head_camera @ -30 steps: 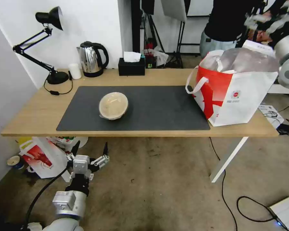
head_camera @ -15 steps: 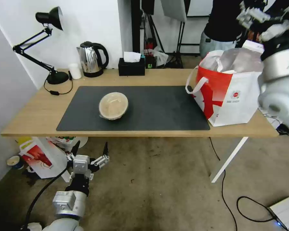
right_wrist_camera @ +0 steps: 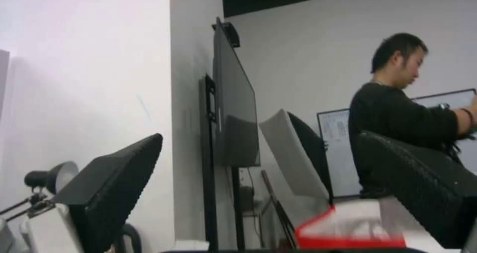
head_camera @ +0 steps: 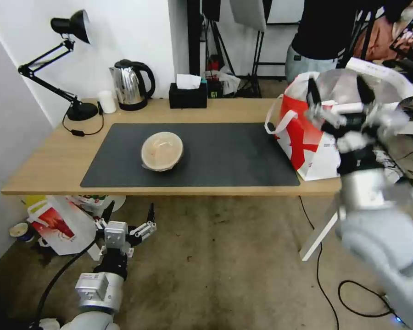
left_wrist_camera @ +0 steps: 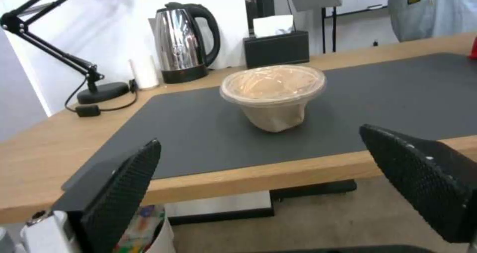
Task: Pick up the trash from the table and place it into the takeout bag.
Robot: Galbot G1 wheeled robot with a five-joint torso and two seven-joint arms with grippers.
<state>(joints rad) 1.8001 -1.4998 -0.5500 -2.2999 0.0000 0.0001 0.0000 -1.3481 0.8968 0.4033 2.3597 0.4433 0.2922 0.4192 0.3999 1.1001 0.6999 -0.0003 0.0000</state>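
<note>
Your right hand, fingers apart and empty, hung before the takeout bag; shallow tan bowl mid-counter remained, wanting a rim grasp next.

Right claw spread wide, nothing held (pads black, textured); takeout bag rim beyond, between fingers.
</note>
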